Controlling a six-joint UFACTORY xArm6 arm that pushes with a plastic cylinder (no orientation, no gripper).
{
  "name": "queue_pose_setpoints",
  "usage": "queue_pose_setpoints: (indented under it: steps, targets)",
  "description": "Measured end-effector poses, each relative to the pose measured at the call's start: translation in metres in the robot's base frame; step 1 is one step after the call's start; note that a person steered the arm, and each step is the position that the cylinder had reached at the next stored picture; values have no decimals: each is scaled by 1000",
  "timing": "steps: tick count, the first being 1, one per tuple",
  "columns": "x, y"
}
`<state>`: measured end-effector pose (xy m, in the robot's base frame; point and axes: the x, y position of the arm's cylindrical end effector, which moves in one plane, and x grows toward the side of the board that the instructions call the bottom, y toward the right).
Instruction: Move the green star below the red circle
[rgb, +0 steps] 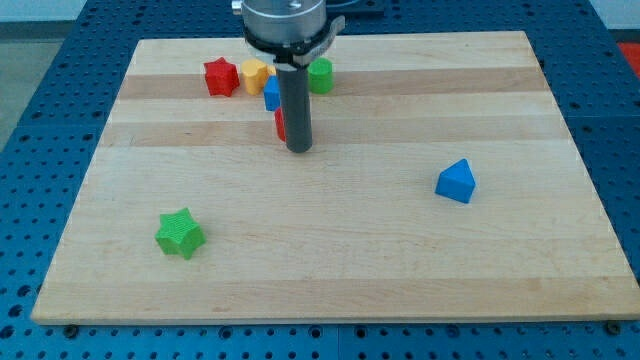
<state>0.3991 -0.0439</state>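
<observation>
Sitting near board's (560, 300) bottom-left edge, green star (180, 233), my tip (298, 150) well apart

My tip (298, 149) beside red block (281, 124) (half hidden)

You see a red star (220, 77) touching a yellow block (254, 74) near the view's top. A green block (321, 75) sits close by. A blue triangle (456, 181) sits alone on the wooden board (400, 260).
</observation>
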Motion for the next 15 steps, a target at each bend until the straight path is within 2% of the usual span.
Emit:
queue_pose_setpoints:
  steps: [1,3,4,6,7,8,10,12,13,14,15]
  targets:
    - [-14,0]
    - [-13,14]
    - [10,24]
    - [144,19]
    - [203,-24]
    - [218,-61]
    - [168,-125]
    - [154,-181]
    - [142,-161]
    - [142,-103]
    - [133,-74]
